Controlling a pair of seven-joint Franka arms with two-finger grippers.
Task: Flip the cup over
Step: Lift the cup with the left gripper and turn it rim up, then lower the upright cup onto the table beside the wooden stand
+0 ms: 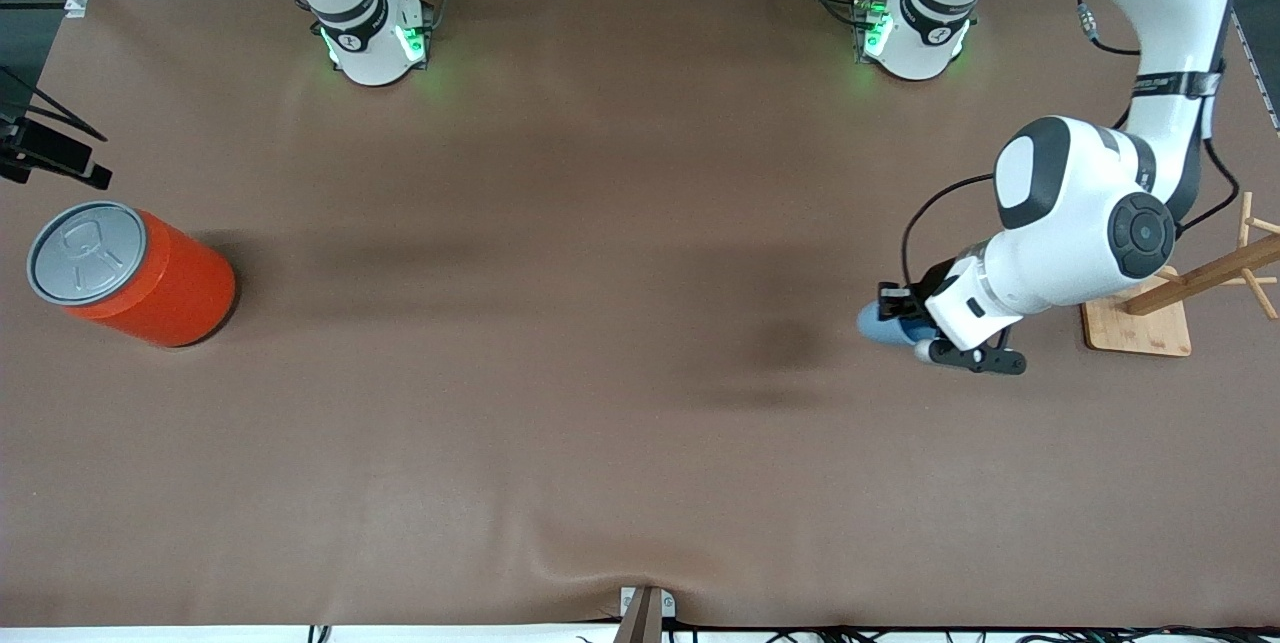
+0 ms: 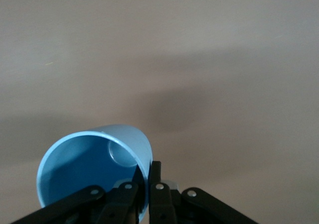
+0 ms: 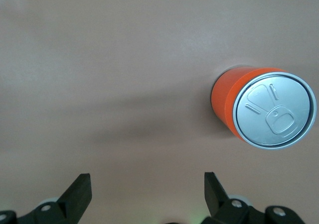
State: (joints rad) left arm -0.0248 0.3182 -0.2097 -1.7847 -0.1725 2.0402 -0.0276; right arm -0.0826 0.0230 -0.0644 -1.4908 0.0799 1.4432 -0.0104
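The small light-blue cup (image 1: 878,325) is held upright over the table at the left arm's end. My left gripper (image 1: 898,315) is shut on its rim wall. In the left wrist view the cup (image 2: 94,159) shows its darker blue inside, with one finger (image 2: 155,184) outside the wall and the other inside; the left gripper (image 2: 148,179) pinches the wall between them. My right gripper (image 3: 147,186) is open and empty above the table near the orange can. It is partly in the front view.
A large orange can (image 1: 130,273) with a grey pull-tab lid stands at the right arm's end, and shows in the right wrist view (image 3: 264,109). A wooden stand on a square base (image 1: 1140,328) is beside the left arm. The brown table (image 1: 600,373) has a dark shadow beside the cup.
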